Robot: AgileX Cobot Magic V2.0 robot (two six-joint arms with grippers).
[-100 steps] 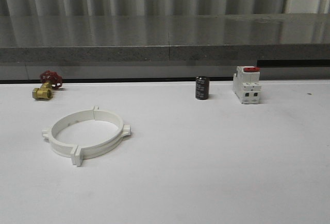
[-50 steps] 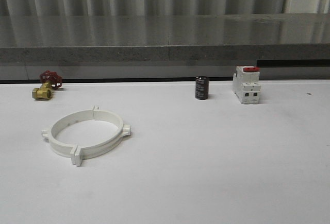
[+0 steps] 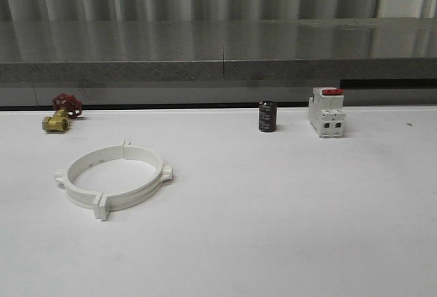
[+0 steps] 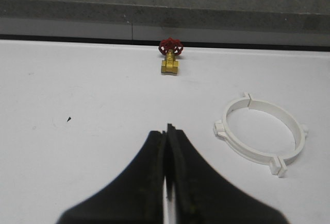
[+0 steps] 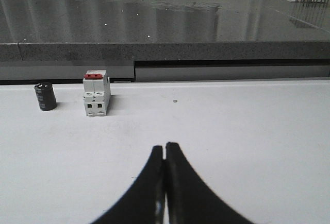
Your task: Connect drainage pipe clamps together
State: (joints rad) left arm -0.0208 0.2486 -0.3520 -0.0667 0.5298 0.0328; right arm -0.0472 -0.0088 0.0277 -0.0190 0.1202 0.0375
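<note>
The two white drainage pipe clamps [image 3: 113, 177] lie on the white table at the left, set end to end as one wide ring with flange tabs sticking out. In the left wrist view the same drainage pipe clamps [image 4: 260, 133] lie ahead and to one side of my left gripper [image 4: 167, 131], which is shut with nothing between its black fingers. My right gripper [image 5: 165, 148] is also shut and holds nothing, hovering over bare table well away from the ring.
A brass valve with a red handwheel [image 3: 60, 114] sits at the back left. A black cylinder [image 3: 267, 117] and a white breaker block with a red switch [image 3: 326, 112] stand at the back right. A grey ledge [image 3: 218, 72] runs behind the table.
</note>
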